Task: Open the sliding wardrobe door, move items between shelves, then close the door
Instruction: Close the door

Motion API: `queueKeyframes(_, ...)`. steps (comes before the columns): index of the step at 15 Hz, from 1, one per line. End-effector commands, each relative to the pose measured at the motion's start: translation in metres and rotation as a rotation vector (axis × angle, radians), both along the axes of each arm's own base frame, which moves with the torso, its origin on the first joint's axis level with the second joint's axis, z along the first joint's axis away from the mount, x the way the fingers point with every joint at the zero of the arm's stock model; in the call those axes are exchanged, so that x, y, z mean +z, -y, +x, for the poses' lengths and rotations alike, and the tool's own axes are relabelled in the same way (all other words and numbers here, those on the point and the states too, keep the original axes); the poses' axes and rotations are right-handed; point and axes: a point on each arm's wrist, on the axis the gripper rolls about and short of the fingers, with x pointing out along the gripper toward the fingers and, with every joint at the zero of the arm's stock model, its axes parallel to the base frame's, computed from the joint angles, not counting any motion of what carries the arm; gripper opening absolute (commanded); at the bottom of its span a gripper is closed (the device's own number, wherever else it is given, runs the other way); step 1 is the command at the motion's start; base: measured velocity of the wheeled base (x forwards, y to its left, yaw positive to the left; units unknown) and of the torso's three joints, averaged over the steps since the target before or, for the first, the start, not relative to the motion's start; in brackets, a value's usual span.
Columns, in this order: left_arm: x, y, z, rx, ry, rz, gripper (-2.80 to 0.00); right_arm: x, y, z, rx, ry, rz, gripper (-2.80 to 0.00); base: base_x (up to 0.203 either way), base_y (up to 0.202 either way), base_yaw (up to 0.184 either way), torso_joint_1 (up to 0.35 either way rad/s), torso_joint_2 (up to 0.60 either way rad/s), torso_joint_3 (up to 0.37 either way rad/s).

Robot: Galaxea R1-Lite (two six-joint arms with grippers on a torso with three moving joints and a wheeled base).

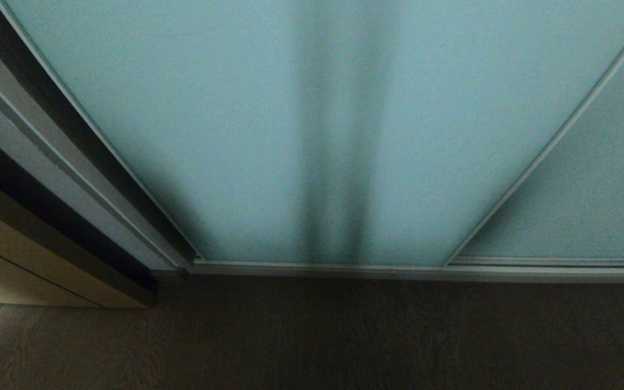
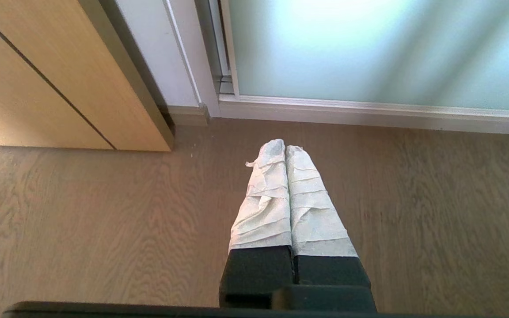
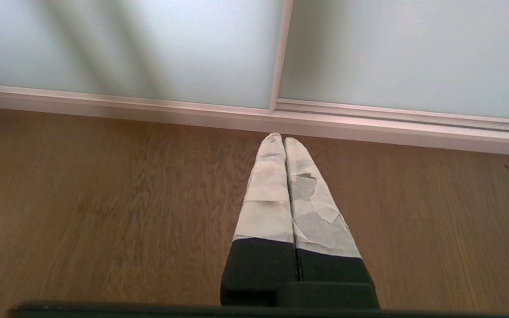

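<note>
1. Nearest the robot, both arms hang low over the wooden floor [image 2: 82, 229], neither in the head view. The left end effector [image 2: 284, 148] has its tape-wrapped fingers [image 2: 265, 198] pressed together with nothing between them, pointing at the floor short of the wardrobe's bottom rail [image 2: 369, 112].

2. The right end effector [image 3: 283, 138] is likewise pinched shut and empty, its tips close to the rail where two panels meet.

3. To the left, a light wood cabinet [image 2: 38, 88] stands beside the wardrobe's white side frame [image 2: 148, 48].

4. Beyond the floor stands the sliding wardrobe door [image 1: 209, 135]: a tall frosted blue-green glass panel in a slim silver frame, fully shut, filling most of the head view. A second glass panel [image 1: 588, 189] sits to its right, with a vertical frame strip [image 1: 534, 162] between them.

5. Handling, as a judgement: the panel likely feels heavy but rolls easily on its track. The glass is smooth, slippery and breakable, so pushing on its face gives poor purchase. The stiff metal frame edge is the place to press or hook, pushing sideways and steadily. No handle shows.

6. The shelves and items lie behind the frosted glass and cannot be seen.
</note>
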Motion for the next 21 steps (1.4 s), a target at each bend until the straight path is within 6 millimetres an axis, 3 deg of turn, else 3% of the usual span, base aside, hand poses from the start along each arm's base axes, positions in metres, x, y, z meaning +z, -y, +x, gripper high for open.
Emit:
queueKeyframes(1,0.000,0.000,0.000,0.000,-0.001,0.000,-2.80,0.000,0.000,0.000,0.003,-0.002,0.003,-2.80,0.000,0.000,0.000,0.000,0.00,0.000)
queueKeyframes(5,0.000,0.000,0.000,0.000,-0.001,0.000,-2.80,0.005,0.000,0.000,0.001,0.053,-0.005,-2.80,0.000,0.000,0.000,0.000,0.00,0.000)
queueKeyframes(8,0.000,0.000,0.000,0.000,-0.001,0.000,-2.80,0.016,0.000,-0.001,-0.011,0.157,-0.136,-2.80,0.000,0.000,0.000,0.000,0.00,0.000)
queueKeyframes(11,0.000,0.000,0.000,0.000,-0.001,0.000,-2.80,-0.001,-0.001,0.000,0.026,0.000,-0.090,-2.80,0.000,0.000,0.000,0.000,0.00,0.000)
queueKeyframes(21,0.000,0.000,0.000,0.000,-0.001,0.000,-2.80,0.000,-0.001,0.000,0.025,0.009,-0.053,-2.80,0.000,0.000,0.000,0.000,0.00,0.000)
